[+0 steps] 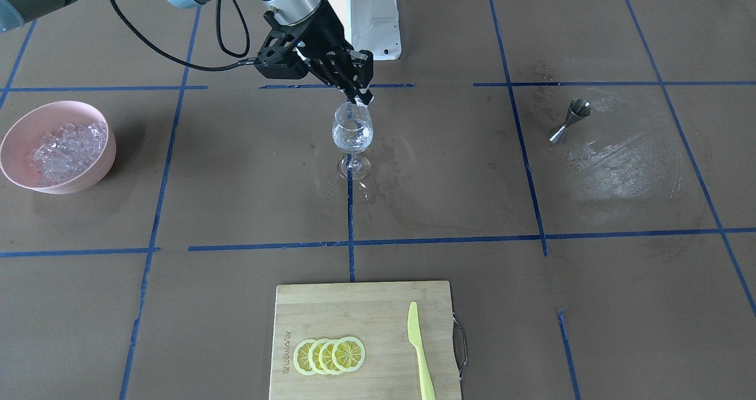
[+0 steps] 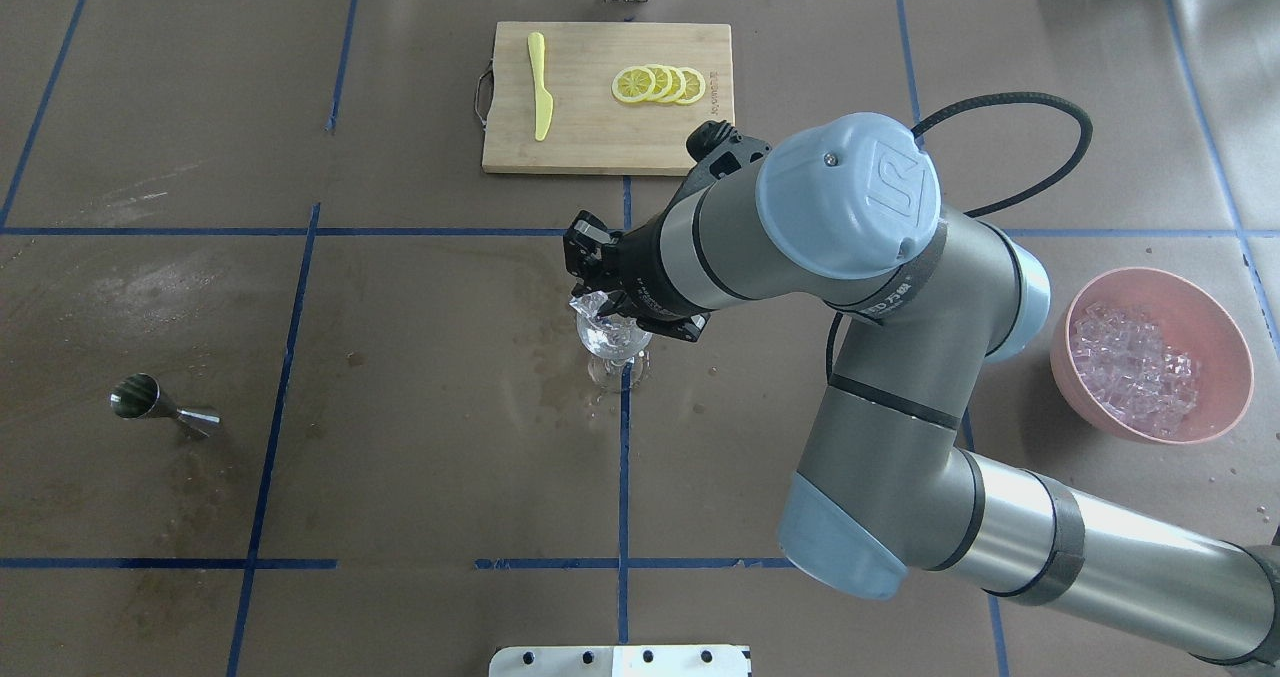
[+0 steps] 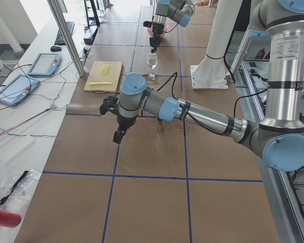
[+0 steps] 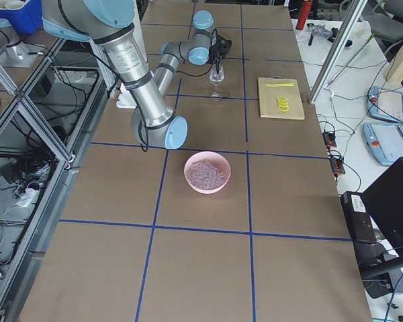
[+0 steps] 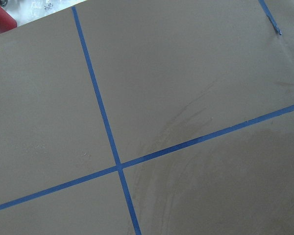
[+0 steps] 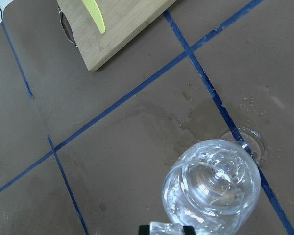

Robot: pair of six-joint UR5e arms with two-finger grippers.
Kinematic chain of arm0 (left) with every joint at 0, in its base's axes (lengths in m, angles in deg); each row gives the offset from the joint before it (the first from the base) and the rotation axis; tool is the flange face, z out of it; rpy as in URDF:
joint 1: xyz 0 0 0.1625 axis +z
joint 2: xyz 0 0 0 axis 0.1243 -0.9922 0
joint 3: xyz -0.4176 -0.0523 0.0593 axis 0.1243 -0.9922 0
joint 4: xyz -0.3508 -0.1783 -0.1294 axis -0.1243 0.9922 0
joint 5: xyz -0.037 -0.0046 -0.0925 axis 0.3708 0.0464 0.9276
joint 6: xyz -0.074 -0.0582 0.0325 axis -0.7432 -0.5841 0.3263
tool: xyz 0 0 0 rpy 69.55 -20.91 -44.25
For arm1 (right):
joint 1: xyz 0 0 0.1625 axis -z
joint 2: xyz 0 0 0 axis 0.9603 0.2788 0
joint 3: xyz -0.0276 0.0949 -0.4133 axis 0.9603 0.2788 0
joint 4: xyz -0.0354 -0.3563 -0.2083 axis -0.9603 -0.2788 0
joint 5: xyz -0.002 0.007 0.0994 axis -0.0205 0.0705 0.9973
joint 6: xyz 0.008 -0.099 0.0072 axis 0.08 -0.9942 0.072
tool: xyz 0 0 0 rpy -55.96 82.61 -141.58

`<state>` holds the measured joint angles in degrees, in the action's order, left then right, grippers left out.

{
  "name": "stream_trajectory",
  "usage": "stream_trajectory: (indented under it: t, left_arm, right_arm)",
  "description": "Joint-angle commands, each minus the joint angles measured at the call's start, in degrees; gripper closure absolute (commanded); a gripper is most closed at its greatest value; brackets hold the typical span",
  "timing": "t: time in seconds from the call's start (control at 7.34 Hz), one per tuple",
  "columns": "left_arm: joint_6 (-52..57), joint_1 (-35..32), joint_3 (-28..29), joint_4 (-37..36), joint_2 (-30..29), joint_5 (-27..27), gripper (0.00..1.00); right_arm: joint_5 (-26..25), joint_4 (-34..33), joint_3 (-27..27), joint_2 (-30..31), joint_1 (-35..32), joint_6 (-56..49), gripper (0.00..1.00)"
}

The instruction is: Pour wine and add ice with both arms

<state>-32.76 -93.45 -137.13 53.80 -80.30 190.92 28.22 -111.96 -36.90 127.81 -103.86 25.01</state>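
Clear wine glass (image 1: 352,134) upright, mouth up; right tool (image 1: 361,97) above pinches an ice cube (image 6: 166,228); left tool (image 3: 117,138): open and empty.

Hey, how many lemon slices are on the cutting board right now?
4 lemon slices, fanned in one overlapping row on the cutting board, beside the yellow knife. Another could hide beneath the overlap.

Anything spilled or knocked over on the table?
Yes. The jigger stands upright by a smeared wet patch, off on the robot's left. Wet spots and droplets also ring the wine glass's foot. The right jaws hold an ice cube at its rim.
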Motion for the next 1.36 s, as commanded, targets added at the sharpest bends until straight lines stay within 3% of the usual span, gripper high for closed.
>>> stream_trajectory:
  t: [0.0,0.14,0.27,0.54,0.82,1.09,1.23]
  left_arm:
    - [0.0,0.0,-0.1,0.0,0.0,0.0,0.00]
    - [0.0,0.0,0.0,0.0,-0.1,0.0,0.00]
    - [0.0,0.0,0.0,0.0,-0.1,0.0,0.00]
    - [0.0,0.0,0.0,0.0,0.0,-0.1,0.00]
    - [0.0,-0.1,0.3,0.1,-0.1,-0.3,0.00]
    - [0.1,-0.1,0.4,0.2,-0.4,-0.5,0.00]
    - [0.1,-0.1,0.6,0.2,-0.6,-0.7,0.00]
  right_arm:
    - [-0.1,-0.2,0.1,0.0,-0.7,-0.2,1.00]
    - [-0.1,-0.2,0.3,0.0,-0.7,-0.2,0.41]
    - [-0.2,-0.2,0.3,0.2,-0.7,-0.2,0.00]
    - [0.6,-0.2,-0.2,0.9,-1.8,-0.3,0.00]
    - [11.0,0.2,-3.0,7.3,-10.6,-4.5,0.00]
    - [22.2,0.2,-3.7,17.9,-22.9,-22.1,0.00]
    - [25.0,-0.2,-3.2,23.8,-29.1,-34.7,0.00]
